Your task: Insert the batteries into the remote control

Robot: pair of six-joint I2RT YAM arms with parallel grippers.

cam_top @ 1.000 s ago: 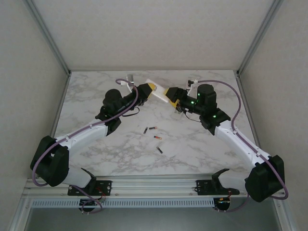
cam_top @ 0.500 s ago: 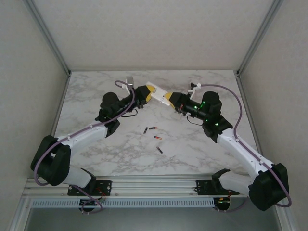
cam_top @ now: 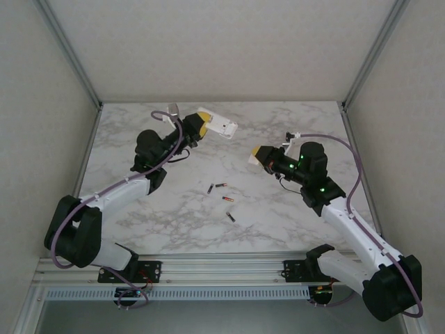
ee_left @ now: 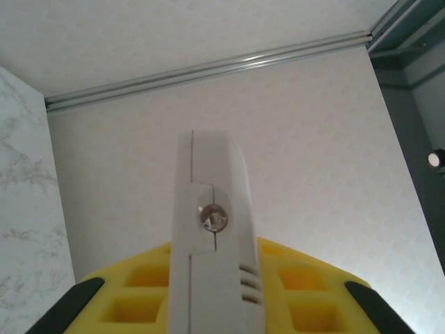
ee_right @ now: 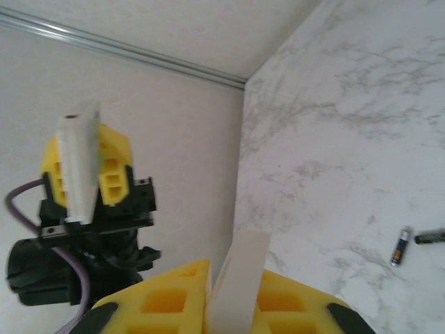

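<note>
The left hand (cam_top: 195,128) is clamped on one end of the white remote (cam_top: 222,126), held off the table (cam_top: 278,209). The right hand (cam_top: 263,156) is closed on a thin white panel (ee_right: 240,275). Four batteries (cam_top: 228,199) lie loose on the table between the arms, well apart from both hands.

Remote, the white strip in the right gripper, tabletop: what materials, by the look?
Remote: matte white plastic, likely moulded; seam, ribs, clear round lens.
White strip: same-looking matte plastic, thin, flat.
Tabletop: marble-veined, smooth; stone or printed laminate, cannot tell.
</note>
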